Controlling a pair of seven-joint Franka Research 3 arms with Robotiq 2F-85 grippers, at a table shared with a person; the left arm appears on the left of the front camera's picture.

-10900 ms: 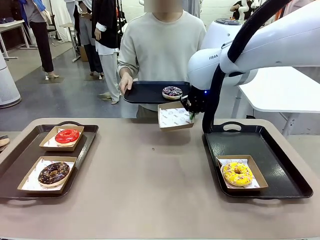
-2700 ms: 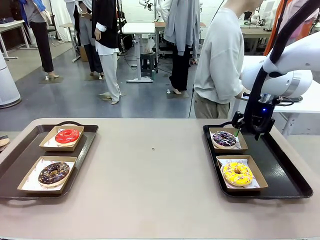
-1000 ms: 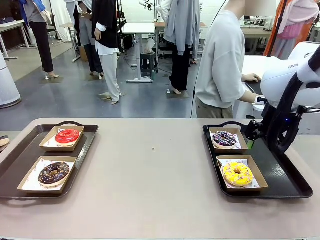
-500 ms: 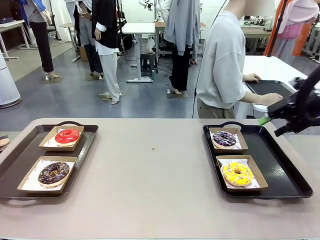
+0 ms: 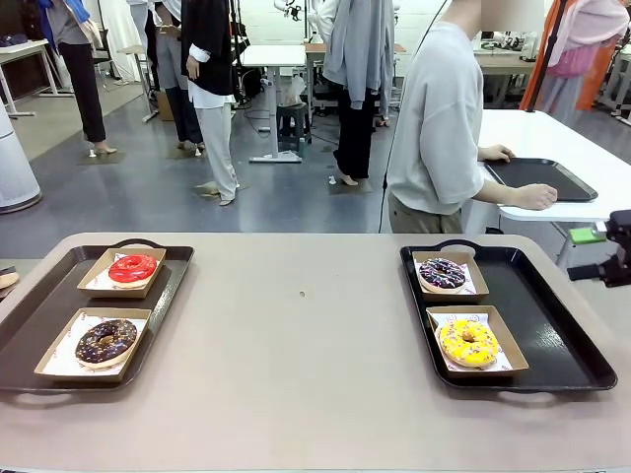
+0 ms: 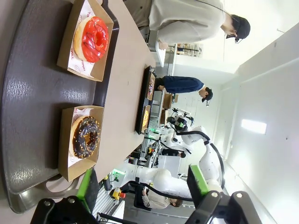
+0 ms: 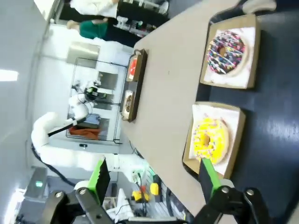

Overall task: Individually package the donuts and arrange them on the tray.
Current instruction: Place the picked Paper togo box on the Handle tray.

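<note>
On the right tray (image 5: 552, 325) two donuts lie in cardboard boxes: the dark purple sprinkled one (image 5: 442, 273) at the back and the yellow one (image 5: 467, 342) in front. The left tray (image 5: 39, 315) carries the glossy red donut (image 5: 132, 267) and the chocolate sprinkled donut (image 5: 106, 340), each boxed. My right gripper (image 5: 590, 253) hangs open and empty at the picture's right edge, beyond the right tray. Its wrist view looks down on the purple donut (image 7: 226, 51) and yellow donut (image 7: 210, 140). My left gripper (image 6: 140, 186) is open off to the side of the left tray.
A person (image 5: 439, 118) stands at the far right side, turned away, with a hand (image 5: 532, 197) by an empty black tray (image 5: 537, 177) on a white side table. The tan table (image 5: 296, 345) between the two trays is bare. Other people stand farther back.
My right arm has pulled back to the right, off the right tray, to the picture's edge. The purple donut is now boxed at the back of the right tray; the other boxed donuts have not moved.
</note>
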